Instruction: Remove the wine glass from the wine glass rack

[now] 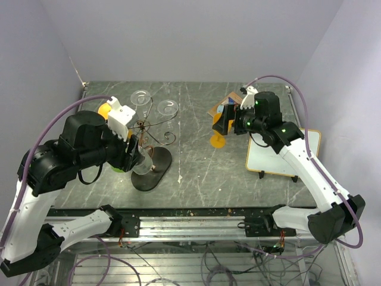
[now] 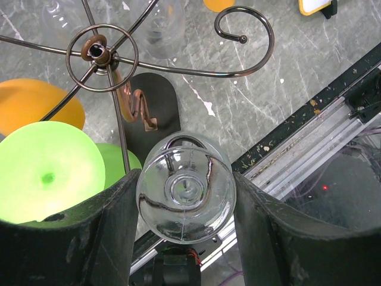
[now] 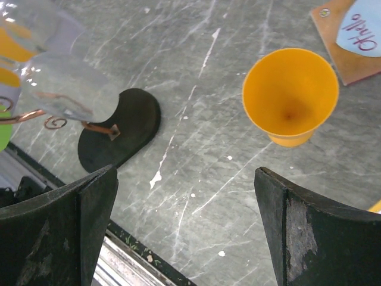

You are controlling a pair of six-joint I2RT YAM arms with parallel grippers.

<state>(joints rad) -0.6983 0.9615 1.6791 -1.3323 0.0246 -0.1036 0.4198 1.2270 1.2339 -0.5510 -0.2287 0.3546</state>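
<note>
Above the arms, top view: the wine glass rack [image 1: 158,162] stands on the desk [image 1: 196,161] left of centre, its wire arms radiating from a central post. Two clear glasses [image 1: 141,97] hang on the far arms. A third, the wine glass [image 1: 143,163] of the task, hangs at the near side over the dark base, with the left fingers [image 1: 134,156] around it. The right fingers [image 1: 222,121] hover well apart from the rack, above an orange cup [image 1: 218,140].

Left wrist view: seen end-on, the wine glass sits between the two black fingers, which are closed onto its bowl, one on each side and both touching the glass. A curl of the rack's wire shows at the stem, so the glass appears not yet free of its arm. A green cup [image 2: 47,173] and an orange object [image 2: 30,107] lie near the rack.

Right wrist view: the fingers are spread wide with only bare desk between them and hold nothing. The orange cup stands upright ahead, and the rack's base lies to the left.

Progress, as judged: approach and grasp are done. What remains is to slide the glass out along the wire, clear of the curl, and carry it away.
</note>
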